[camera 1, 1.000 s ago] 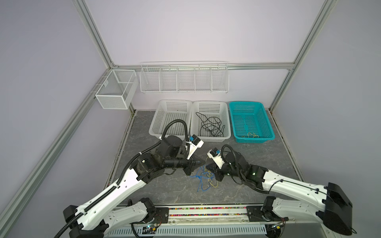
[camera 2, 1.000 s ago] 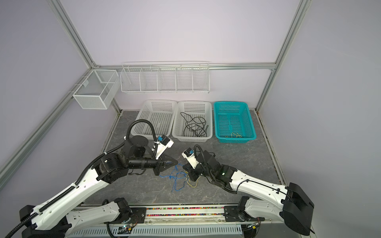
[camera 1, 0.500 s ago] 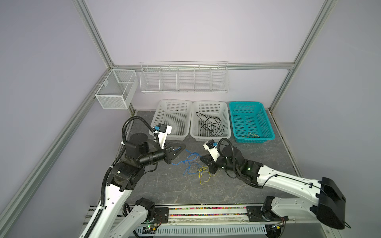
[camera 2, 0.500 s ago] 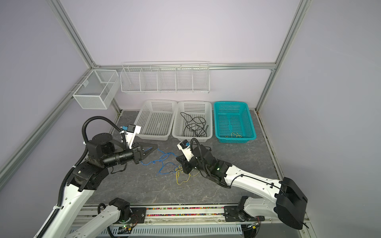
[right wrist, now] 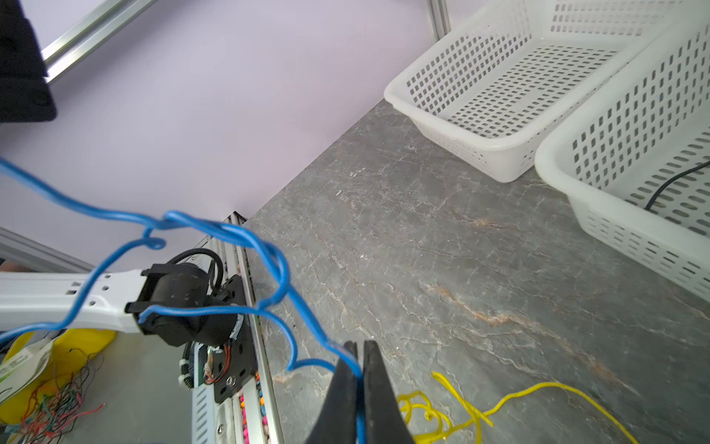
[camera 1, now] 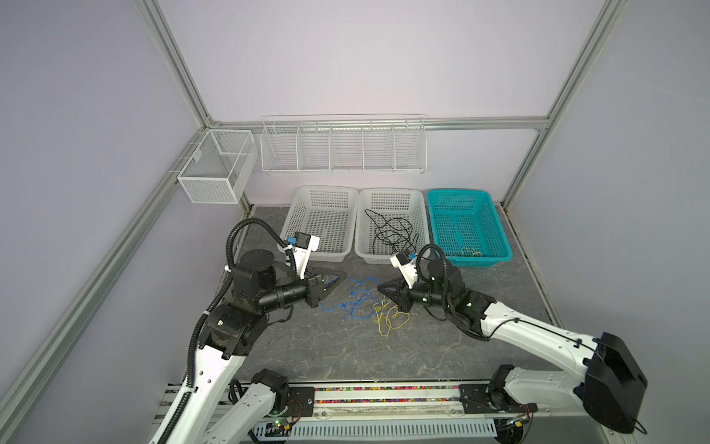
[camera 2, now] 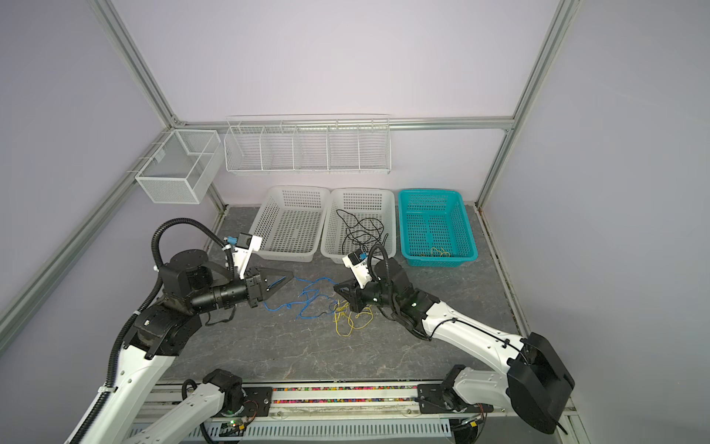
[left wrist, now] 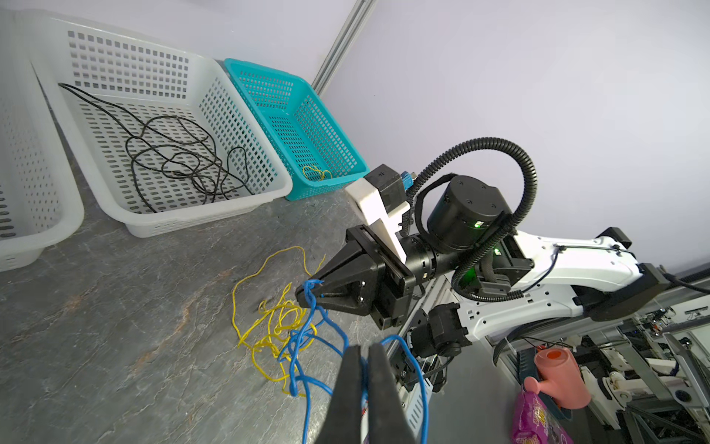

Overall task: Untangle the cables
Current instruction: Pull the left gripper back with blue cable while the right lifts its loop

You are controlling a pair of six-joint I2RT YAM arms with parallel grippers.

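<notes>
Blue cable (camera 1: 355,296): clamped by left pincer (camera 1: 340,277) and right pincer (camera 1: 380,288). Risk: hard pull may cinch knots, dragging yellow cable (camera 1: 388,323).

Soft, even light is filling every view, leaving faint shadows. Wide lenses are bending the edges, and the near blue cable (right wrist: 230,232) is blurring
</notes>
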